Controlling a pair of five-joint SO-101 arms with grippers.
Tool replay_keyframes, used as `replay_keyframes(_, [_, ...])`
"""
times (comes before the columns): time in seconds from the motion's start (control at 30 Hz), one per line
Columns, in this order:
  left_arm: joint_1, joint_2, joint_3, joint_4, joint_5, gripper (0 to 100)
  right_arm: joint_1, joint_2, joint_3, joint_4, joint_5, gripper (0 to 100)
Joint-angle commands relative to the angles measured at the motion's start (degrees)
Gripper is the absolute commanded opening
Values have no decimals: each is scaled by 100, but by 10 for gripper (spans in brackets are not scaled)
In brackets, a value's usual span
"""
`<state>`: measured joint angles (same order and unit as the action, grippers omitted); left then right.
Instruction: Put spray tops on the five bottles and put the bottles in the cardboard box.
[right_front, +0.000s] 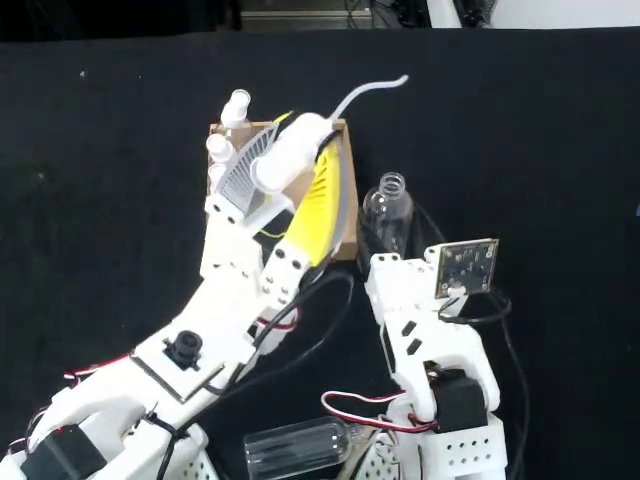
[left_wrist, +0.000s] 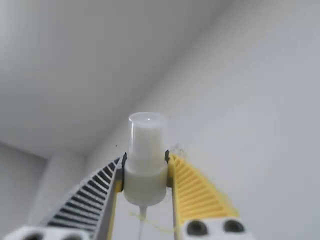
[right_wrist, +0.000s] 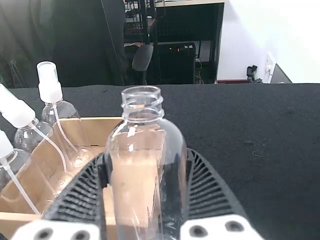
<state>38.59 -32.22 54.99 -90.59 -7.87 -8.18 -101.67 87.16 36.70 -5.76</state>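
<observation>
My left gripper (right_front: 288, 172) is clamped on a spray top (left_wrist: 146, 150) above the cardboard box (right_wrist: 100, 127) (capped bottles (right_wrist: 52, 107) stand inside). My right gripper (right_wrist: 145, 167) grips an uncapped bottle (right_wrist: 142, 130), upright just beside the box.

The spray top (left_wrist: 146, 150) in my left gripper (left_wrist: 145, 162) is smooth white plastic with a soft sheen, and its cap is slightly translucent. That gripper's fingers (left_wrist: 192, 187) are ribbed matt plastic, one yellow and one pale grey. The bottle (right_wrist: 145, 130) in my right gripper (right_wrist: 147, 160) is clear glossy plastic with bright reflections. The right gripper itself is black ribbed plastic, matt. The cardboard box (right_wrist: 90, 127) is brown, matt, uncoated paperboard. The table (right_wrist: 260, 125) carries black matt cloth, finely textured and flecked with lint. My arm housings (right_front: 430, 340) are matt white plastic.
</observation>
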Motion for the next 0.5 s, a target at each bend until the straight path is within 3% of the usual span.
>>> replay_keyframes(0.0, [75,-185,145,-510,62,30,-53,-127,-22,-176,-9,11])
replay_keyframes(0.3, [356,-176,171,-545,62,30,-53,-127,-22,-176,-9,11])
replay_keyframes(0.37, [549,-176,180,79,35,30,-53,-127,-22,-176,-9,11])
replay_keyframes(0.47, [602,-185,-224,2136,18,30,-44,-127,-22,-176,-9,11])
